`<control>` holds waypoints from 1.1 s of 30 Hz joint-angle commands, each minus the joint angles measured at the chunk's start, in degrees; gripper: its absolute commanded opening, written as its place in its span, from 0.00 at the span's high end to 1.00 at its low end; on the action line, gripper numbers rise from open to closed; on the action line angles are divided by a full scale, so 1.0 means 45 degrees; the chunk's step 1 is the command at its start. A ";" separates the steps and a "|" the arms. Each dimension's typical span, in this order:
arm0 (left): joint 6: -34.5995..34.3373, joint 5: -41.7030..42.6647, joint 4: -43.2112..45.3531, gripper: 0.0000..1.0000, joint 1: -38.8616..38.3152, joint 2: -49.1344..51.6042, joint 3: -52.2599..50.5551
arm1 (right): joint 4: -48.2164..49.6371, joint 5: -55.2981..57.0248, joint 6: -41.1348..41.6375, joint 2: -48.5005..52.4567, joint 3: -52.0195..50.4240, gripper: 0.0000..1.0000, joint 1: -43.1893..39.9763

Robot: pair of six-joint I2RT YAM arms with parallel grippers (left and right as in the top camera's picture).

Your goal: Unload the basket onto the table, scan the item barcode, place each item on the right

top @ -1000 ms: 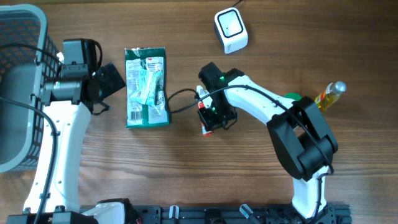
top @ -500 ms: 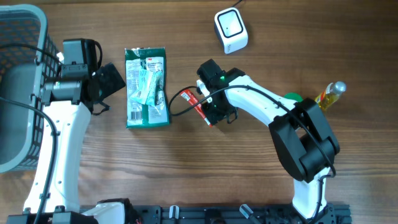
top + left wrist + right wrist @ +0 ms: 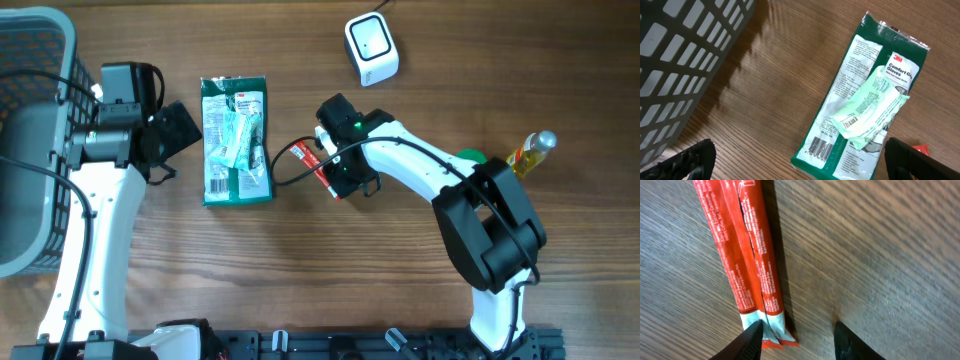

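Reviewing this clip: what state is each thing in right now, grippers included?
left gripper: open, empty.
right gripper: open, one fingertip beside the sticks' end.
red stick packets: flat on the wood, not gripped.
glove pack: flat, barcode side up.
pale green packet: lying on the glove pack.
scanner: standing apart from everything.
basket: upright, left side.
bottle: at the right, partly hidden.

The green packet (image 3: 845,75) reads "3M", "Comfort", "Gloves".

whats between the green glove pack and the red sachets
Only a loop of black cable lies between the green glove pack and the red sachets; the overhead view shows it.
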 commanded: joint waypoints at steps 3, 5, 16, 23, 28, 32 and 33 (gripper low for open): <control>0.0102 0.0019 0.0024 0.00 -0.0058 0.0024 0.0000 | 0.0136 -0.0520 -0.0831 0.0029 -0.0039 0.55 0.0019; 0.0102 0.0019 0.0024 0.00 -0.0058 0.0024 0.0000 | 0.0155 -0.0515 -0.0879 0.0024 -0.0034 0.57 0.0015; 0.0102 0.0019 0.0024 0.00 -0.0058 0.0024 0.0000 | -0.0010 -0.0583 -0.0267 -0.0928 0.0729 0.53 0.0015; 0.0107 0.0019 0.0024 0.00 -0.0058 0.0024 0.0000 | -0.0073 -0.1059 -0.0248 -0.0865 0.0359 0.53 0.0019; 0.0107 0.0019 0.0024 0.00 -0.0058 0.0024 0.0000 | 0.0374 -0.1049 0.0078 -0.0826 0.0019 0.54 0.0015; 0.0102 0.0019 0.0024 0.00 -0.0058 0.0024 0.0000 | 0.0389 -0.0991 0.0092 -0.0670 0.0019 0.59 0.0015; 0.0102 0.0019 0.0024 0.00 -0.0058 0.0024 0.0000 | 0.0379 -0.0845 0.0107 -0.0612 0.0019 0.61 0.0015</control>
